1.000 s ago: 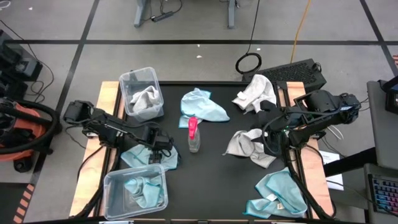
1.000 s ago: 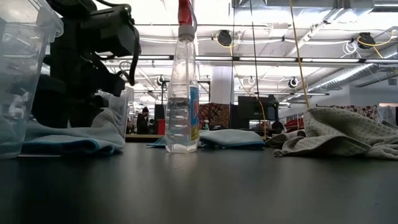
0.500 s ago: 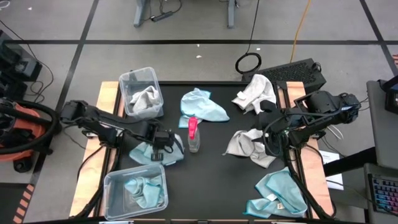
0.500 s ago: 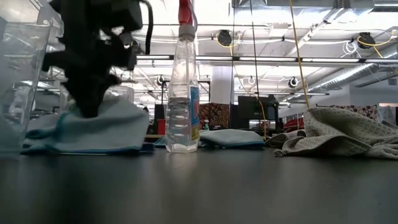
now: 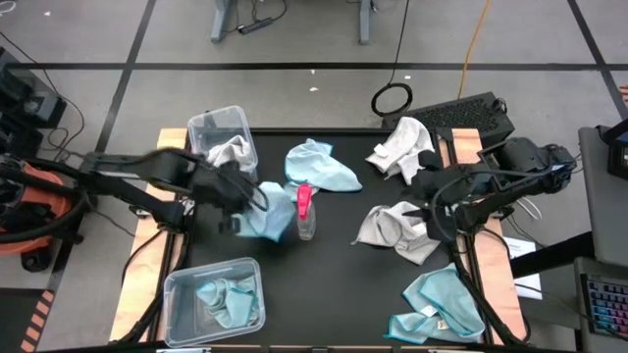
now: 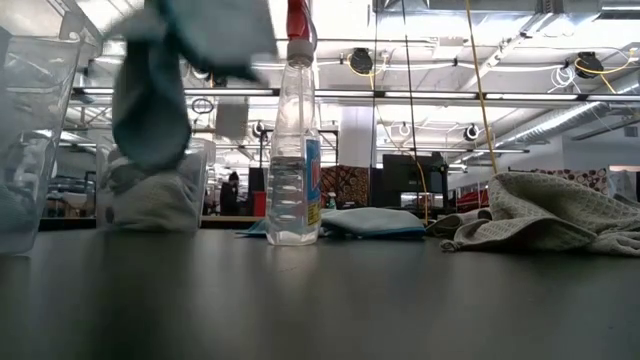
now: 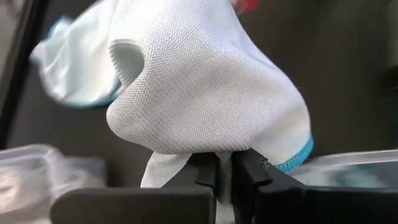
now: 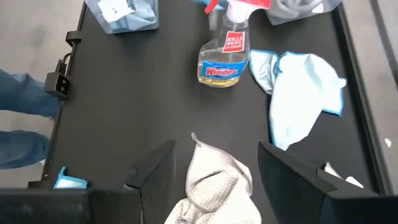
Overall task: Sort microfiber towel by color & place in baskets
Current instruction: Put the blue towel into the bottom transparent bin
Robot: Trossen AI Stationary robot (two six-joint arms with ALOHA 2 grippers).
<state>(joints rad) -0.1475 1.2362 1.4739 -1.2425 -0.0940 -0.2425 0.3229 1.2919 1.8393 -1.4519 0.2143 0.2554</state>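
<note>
My left gripper is shut on a light blue towel, held above the table between the far basket and the near basket. In the low view the towel hangs clear of the table. The far basket holds a white-grey towel, the near one blue towels. My right gripper is open over a grey towel. Its fingers are high above that towel. They do not touch it. My left gripper pinches a bunched fold of the light blue towel between its two fingers. The cloth is gathered at the hold, so more than one layer lies between them. The towel is lifted clear of the table and hangs slack below the gripper.
A clear spray bottle with a pink top stands upright at mid-table, just right of the held towel. A blue towel and a white towel lie toward the far edge. Another blue towel lies at the near right corner.
My left gripper has risen from the table with the light blue towel and gone a little toward the far edge. The towel, which lay flat beside the near basket, now hangs bunched and clear of the table.
</note>
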